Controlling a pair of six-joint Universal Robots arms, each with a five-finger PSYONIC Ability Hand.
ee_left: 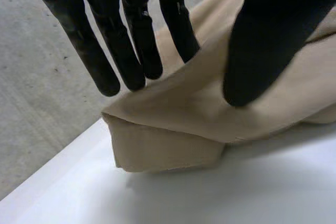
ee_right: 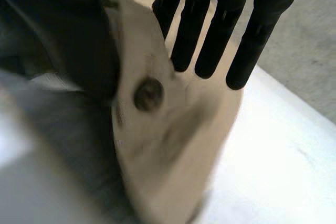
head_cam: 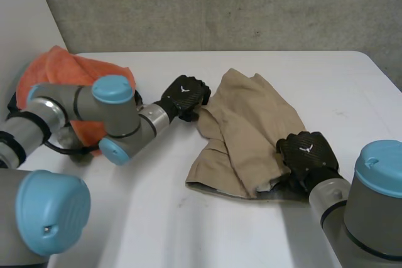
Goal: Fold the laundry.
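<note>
The tan garment [head_cam: 251, 123] lay crumpled near the middle of the white desk [head_cam: 157, 218], partly doubled over itself and not yet in a flat fold. The left hand [head_cam: 184, 96] was at the garment's far left edge. Seen from its wrist, a ridge of cloth rose between its straight fingers [ee_left: 131, 51] and its thumb, with the thumb set on the cloth's near face. I judged this to be a pinch on the edge. The hem corner below the hand was folded back on itself and cast a shadow on the desk. The right hand [head_cam: 308, 150] was at the garment's near right corner. There the cloth, bearing a dark button [ee_right: 148, 94], stood up between the thumb and the straight fingers, so this hand was also clamped on the garment. The button suggested that this corner was the waistband end. Gripping two well-separated points on opposite sides of the garment probably served to tension and spread the cloth before any fold was laid. An orange towel [head_cam: 59, 70] was bunched well to the left of the garment, beyond the left arm [head_cam: 94, 114], and was touched by neither hand. It probably awaited its own turn.
</note>
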